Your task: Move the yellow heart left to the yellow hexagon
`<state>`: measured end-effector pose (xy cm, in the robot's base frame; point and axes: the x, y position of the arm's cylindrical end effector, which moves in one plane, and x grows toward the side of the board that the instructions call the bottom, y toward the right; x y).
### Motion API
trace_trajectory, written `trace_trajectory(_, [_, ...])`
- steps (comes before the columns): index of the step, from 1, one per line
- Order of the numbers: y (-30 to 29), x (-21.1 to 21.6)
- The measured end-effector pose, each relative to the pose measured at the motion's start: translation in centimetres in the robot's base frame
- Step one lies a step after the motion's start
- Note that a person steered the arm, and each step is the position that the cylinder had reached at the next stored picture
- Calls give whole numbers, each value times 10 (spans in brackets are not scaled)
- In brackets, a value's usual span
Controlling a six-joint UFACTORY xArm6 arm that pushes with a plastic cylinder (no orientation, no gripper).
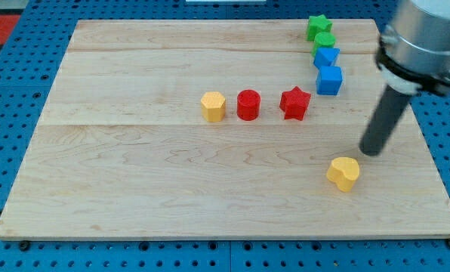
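Note:
The yellow heart [343, 173] lies on the wooden board [134, 189] at the lower right. The yellow hexagon [213, 106] sits near the board's middle, far to the heart's upper left. My tip [371, 152] rests on the board just to the upper right of the yellow heart, a small gap apart from it. The dark rod rises from the tip toward the view's top right.
A red cylinder [248, 104] and a red star [294, 103] stand in a row right of the yellow hexagon. At the top right a green star [318, 26], a green block [324, 39] and two blue blocks [326, 57] [329, 79] form a column.

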<state>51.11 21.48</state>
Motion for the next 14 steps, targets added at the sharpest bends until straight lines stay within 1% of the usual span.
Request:
trace_trajectory(1, [22, 39])
trace_trajectory(2, [14, 57])
trace_trajectory(3, [-12, 57])
trace_trajectory(4, [-34, 54])
trace_trajectory(6, [-70, 32])
trace_trajectory(7, [-78, 21])
trace_trajectory(12, [-81, -24])
trace_trajectory(14, [-82, -29])
